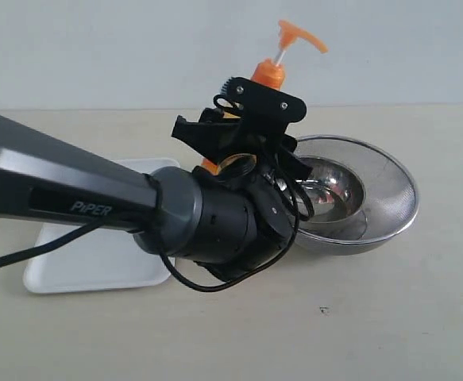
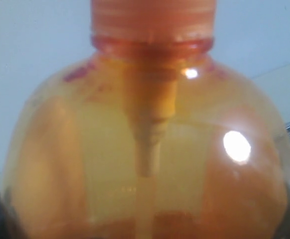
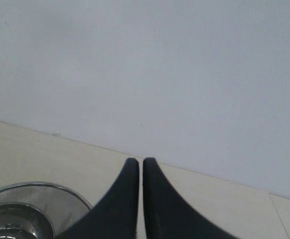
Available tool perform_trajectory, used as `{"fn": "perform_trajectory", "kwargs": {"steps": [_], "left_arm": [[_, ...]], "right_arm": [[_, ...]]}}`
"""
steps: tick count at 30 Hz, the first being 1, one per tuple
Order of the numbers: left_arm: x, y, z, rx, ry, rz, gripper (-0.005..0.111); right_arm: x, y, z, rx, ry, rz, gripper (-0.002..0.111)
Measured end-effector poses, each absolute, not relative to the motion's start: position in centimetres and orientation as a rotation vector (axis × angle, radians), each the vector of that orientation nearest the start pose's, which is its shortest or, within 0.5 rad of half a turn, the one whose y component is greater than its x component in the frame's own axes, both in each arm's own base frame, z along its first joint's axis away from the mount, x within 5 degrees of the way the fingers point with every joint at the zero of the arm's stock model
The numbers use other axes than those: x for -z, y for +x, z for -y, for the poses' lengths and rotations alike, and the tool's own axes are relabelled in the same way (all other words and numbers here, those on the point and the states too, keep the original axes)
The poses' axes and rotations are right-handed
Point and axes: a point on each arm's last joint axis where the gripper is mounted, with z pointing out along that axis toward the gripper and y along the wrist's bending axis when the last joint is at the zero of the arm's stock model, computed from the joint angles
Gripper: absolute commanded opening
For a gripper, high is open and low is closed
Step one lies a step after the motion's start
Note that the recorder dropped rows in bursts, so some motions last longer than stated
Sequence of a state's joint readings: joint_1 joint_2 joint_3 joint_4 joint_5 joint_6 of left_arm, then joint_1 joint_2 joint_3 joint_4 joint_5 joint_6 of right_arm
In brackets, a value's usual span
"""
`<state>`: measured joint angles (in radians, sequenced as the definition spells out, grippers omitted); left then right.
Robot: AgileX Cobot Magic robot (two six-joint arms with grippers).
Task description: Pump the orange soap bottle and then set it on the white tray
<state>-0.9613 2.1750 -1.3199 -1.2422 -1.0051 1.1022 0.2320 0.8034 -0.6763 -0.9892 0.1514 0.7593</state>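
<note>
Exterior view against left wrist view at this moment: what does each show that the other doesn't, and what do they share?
Only the exterior view: the white tray, the pump head and the left arm. Only the left wrist view: the dip tube, seen through the translucent wall. Both: the orange soap bottle, and the steel bowl, which is only a sliver at the wrist picture's edge.
</note>
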Motion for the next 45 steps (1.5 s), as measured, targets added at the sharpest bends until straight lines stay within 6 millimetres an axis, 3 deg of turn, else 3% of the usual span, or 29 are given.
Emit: {"fn": "perform_trajectory", "kwargs": {"steps": [14,17,23,32,35,40,42,45], "left_arm": [[-15.3,31.2,31.5,-0.305,0.290,-1.734,0.005],[-15.3,31.2,31.5,-0.305,0.290,-1.734,0.005],[-15.2,31.2,31.5,-0.307,0.285,-1.735,0.005],[-15.2,31.2,31.4,-0.309,0.282,-1.735,0.005],[-15.2,31.2,31.4,-0.310,0.284,-1.735,0.005],[-15.3,31.2,31.4,-0.309,0.281,-1.736,0.005],[-15.3,31.2,31.4,-0.309,0.273,-1.741,0.005],[-15.3,31.2,31.4,-0.313,0.265,-1.742,0.005]], "right_arm": [[-35.9,17.4,-4.3,-0.016,-0.384,-1.574,0.000],[-35.5,18.8,-5.2,-0.074,-0.437,-1.566,0.000],[-35.7,24.0,-7.3,-0.197,-0.458,-1.593,0.000],[-36.2,27.3,-10.4,-0.493,-0.636,-1.640,0.000],[-36.5,28.2,-9.8,-0.550,-0.663,-1.676,0.000],[-36.8,30.1,-6.4,-0.730,-0.642,-1.745,0.000],[-36.2,31.1,-5.2,-0.852,-0.670,-1.767,0.000],[-34.8,33.0,-4.9,-0.975,-0.704,-1.802,0.000]]}}
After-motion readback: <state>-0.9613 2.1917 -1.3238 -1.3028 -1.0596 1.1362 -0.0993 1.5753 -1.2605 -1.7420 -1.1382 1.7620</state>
